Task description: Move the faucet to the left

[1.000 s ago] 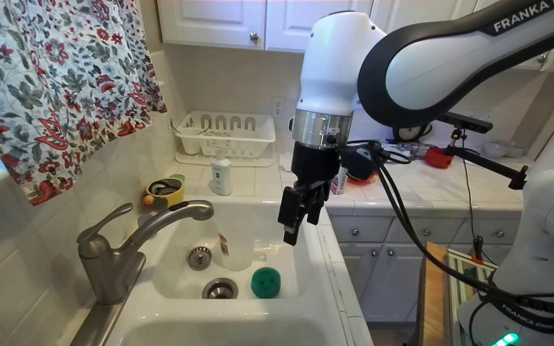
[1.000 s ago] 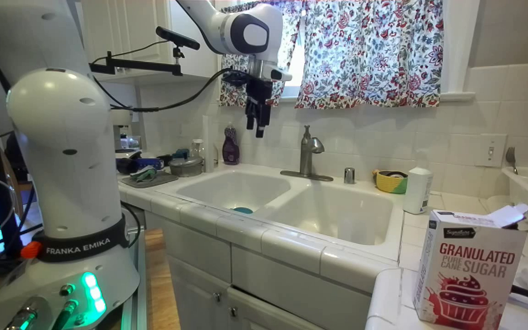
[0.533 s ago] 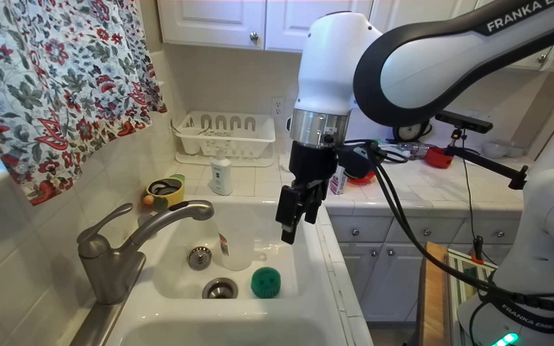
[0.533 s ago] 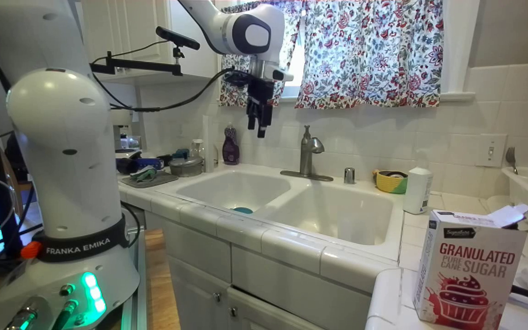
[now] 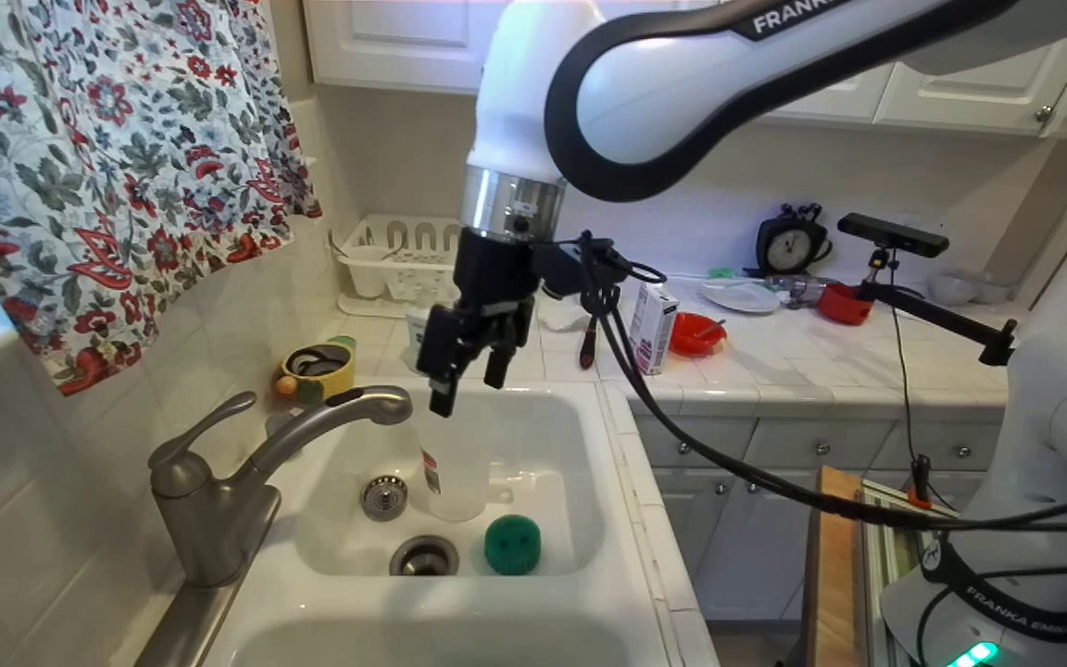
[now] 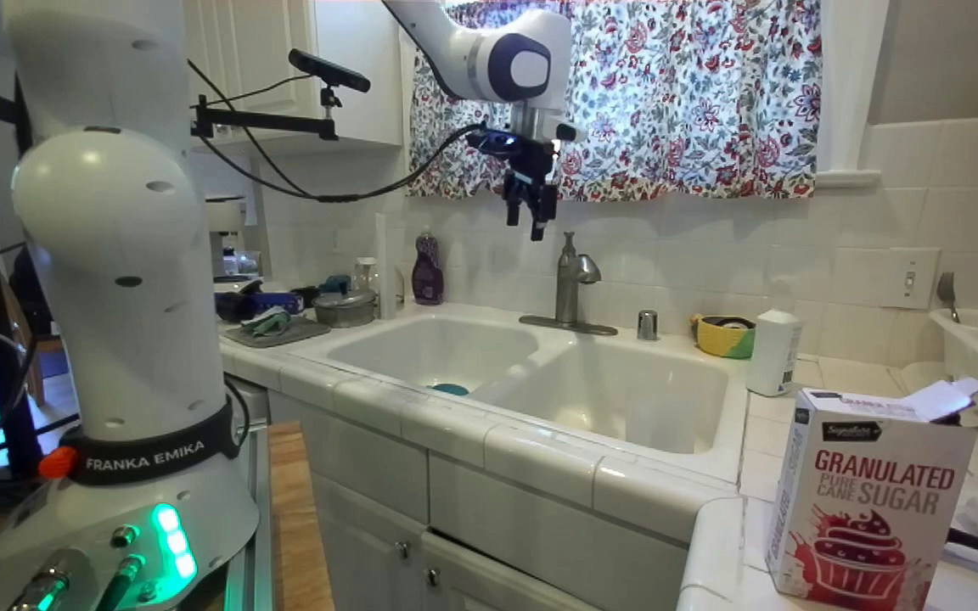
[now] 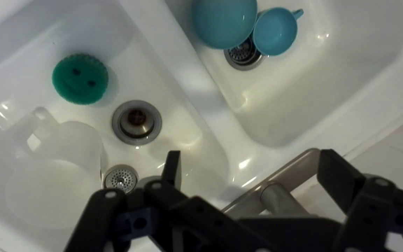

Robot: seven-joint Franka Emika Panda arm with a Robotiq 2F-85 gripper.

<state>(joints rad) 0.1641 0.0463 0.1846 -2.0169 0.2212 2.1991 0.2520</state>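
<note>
Spread and empty, the tool (image 7: 250,160) hangs apart from the faucet (image 6: 568,293) at the far side of the sink (image 6: 526,365), spout (image 6: 586,270) over the right basin (image 6: 633,395). Approach seems in hand; next should be reaching the spout, then swinging left.

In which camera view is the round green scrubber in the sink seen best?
The wrist view. It shows the round green scrubber large, from above, uncovered, with two dark spots on its top. Not both exterior views show it: it appears only in an exterior view, smaller, with its ridged side showing.
</note>
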